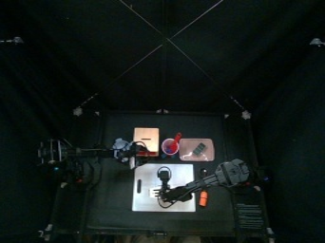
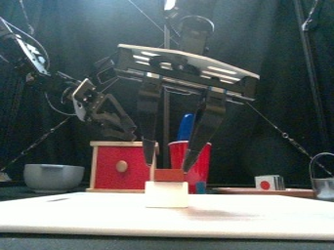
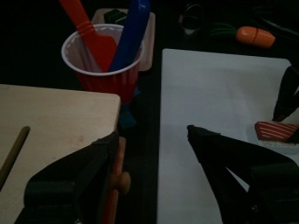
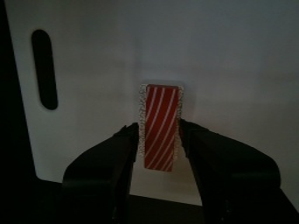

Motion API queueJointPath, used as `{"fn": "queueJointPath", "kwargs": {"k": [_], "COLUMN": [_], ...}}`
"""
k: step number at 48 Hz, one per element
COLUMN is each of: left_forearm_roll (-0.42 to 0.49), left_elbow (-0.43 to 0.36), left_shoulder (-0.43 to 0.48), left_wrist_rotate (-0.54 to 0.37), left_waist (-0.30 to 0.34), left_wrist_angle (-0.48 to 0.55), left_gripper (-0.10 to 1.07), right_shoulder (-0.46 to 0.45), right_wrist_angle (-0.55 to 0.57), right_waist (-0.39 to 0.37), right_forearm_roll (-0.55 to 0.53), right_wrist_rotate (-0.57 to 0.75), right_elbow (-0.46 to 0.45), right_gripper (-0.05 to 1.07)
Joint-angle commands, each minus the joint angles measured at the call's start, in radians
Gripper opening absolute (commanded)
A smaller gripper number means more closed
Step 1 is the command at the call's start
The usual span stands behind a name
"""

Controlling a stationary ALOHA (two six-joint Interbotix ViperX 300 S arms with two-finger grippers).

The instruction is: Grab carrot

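The carrot [image 1: 202,199] is a small orange piece lying just off the right edge of the white mat [image 1: 148,178]. It also shows in the left wrist view [image 3: 254,36], beyond the mat's far end [image 3: 222,87]. My right gripper [image 1: 169,196] hangs over the mat, open, its jaws on either side of a red-brown striped oblong piece [image 4: 162,125], not the carrot. In the front view the right gripper [image 2: 171,164] is just above that piece [image 2: 166,191]. My left gripper [image 1: 137,149] is open and empty [image 3: 158,166] beside the wooden-topped red block.
A red cup [image 3: 103,61] holding blue and red utensils stands behind the mat, next to a wooden-topped red block [image 2: 120,164]. A bowl [image 1: 197,149] sits at the back left of the table. The mat has a dark handle slot [image 4: 44,57].
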Motion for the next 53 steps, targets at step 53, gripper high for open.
{"fn": "queueJointPath", "kwargs": {"k": [53], "left_forearm_roll": [-0.020], "left_elbow": [-0.011], "left_shoulder": [-0.026], "left_wrist_rotate": [-0.002], "left_waist": [0.008], "left_wrist_angle": [-0.003], "left_gripper": [0.97], "right_shoulder": [-0.233], "right_wrist_angle": [-0.189], "right_waist": [-0.031], "right_forearm_roll": [-0.084], "right_wrist_rotate": [-0.075], "right_elbow": [0.207], "right_gripper": [0.79]}}
